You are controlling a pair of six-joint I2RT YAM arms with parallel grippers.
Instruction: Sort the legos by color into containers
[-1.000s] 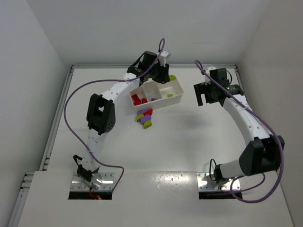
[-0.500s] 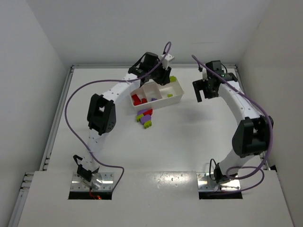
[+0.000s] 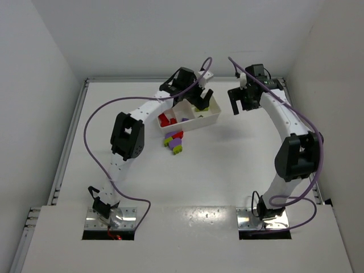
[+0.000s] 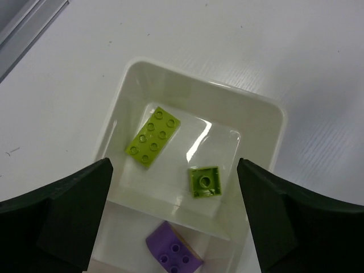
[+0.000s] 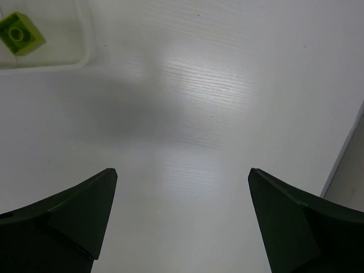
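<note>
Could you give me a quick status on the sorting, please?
Left gripper open above tray, two green bricks below it. Right gripper open, empty, over table. Loose bricks on table beside tray. Nothing blocking.

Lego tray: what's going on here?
The left gripper hangs open over the end compartment of the tray, where a long green brick and a small green brick lie. A purple brick is in the middle one, red bricks in the other end. A few loose bricks lie on the table. The right gripper is open, empty, beside the tray.
</note>
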